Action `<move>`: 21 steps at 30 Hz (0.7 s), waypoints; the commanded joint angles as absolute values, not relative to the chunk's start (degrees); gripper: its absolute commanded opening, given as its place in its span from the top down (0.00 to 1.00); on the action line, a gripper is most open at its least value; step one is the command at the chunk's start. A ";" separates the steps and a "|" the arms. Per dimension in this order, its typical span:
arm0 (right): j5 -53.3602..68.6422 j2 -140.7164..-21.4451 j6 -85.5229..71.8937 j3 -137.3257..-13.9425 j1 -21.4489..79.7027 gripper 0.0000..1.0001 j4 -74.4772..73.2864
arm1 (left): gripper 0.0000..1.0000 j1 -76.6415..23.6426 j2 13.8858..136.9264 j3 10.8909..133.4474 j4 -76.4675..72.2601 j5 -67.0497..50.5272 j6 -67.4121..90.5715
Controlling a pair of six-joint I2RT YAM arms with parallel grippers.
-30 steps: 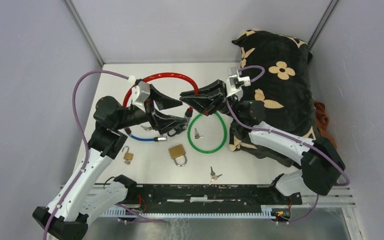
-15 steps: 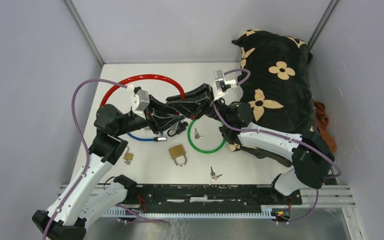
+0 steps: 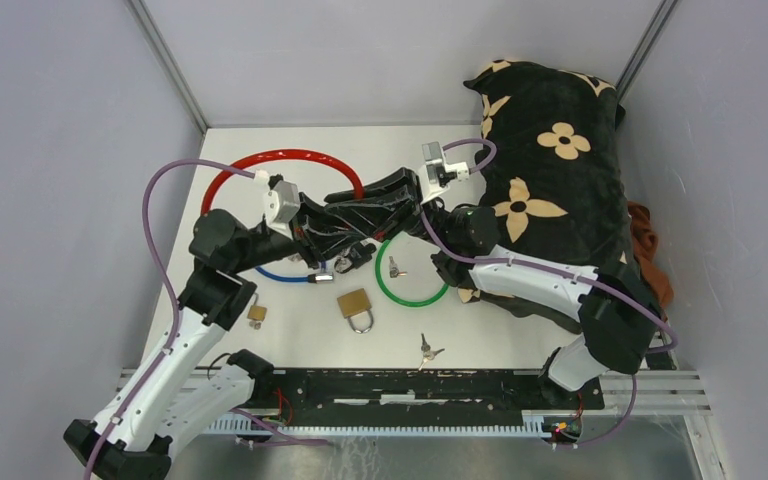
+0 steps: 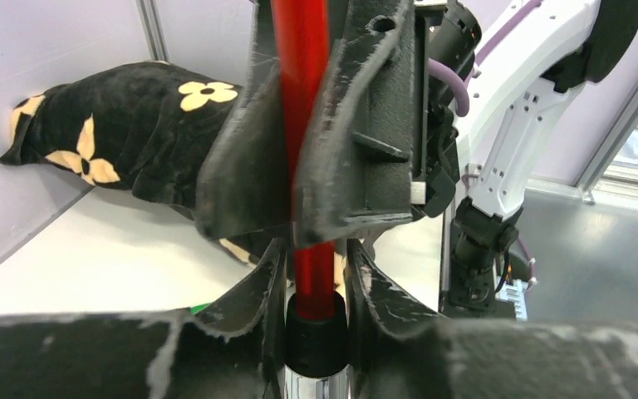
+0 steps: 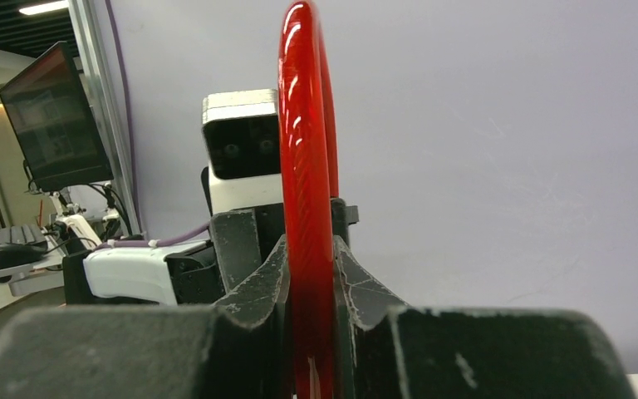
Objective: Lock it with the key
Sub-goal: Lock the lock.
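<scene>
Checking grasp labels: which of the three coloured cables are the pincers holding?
The red cable, clamped in left pincer and right pincer; green cable and blue cable lie ungripped.

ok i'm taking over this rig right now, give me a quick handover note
Left claw: shut on the black end collar of the red cable lock.
Right claw: shut on the same cable, right beside it.
Keys: one key inside the green cable ring, a key bunch near the front edge; neither held.
Done: red lock gripped by both claws.
Left: fetch a key, insert, turn. Whether the lock's ends are joined is hidden.
</scene>
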State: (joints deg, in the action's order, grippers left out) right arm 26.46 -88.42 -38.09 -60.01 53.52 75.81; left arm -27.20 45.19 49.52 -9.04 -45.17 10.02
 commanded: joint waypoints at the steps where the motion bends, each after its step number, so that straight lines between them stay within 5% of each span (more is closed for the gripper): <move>1: 26.50 -89.25 -39.06 -63.65 55.18 1.00 82.24 | 0.93 -27.25 44.74 49.81 -9.33 -43.62 7.87; 5: 26.28 -88.26 -38.54 -61.17 55.09 1.00 81.63 | 0.98 -27.27 43.34 50.58 -6.38 -41.88 6.36; 9: 25.98 -83.63 -36.78 -55.96 51.97 0.58 75.71 | 0.98 -27.30 42.72 53.10 9.52 -36.15 1.33; 12: 26.35 -77.28 -36.52 -50.41 46.27 0.41 67.70 | 0.98 -27.30 43.35 56.10 28.27 -33.48 -8.29; 21: 17.11 -61.83 -7.78 -53.59 37.52 0.26 20.95 | 0.98 -27.25 47.68 67.07 68.99 -14.18 -52.18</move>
State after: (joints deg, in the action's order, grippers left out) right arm 23.16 -66.54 -23.24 -49.74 37.69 41.74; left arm -27.35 46.83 61.39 50.17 -27.79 -25.93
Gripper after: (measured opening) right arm 0.726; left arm 0.300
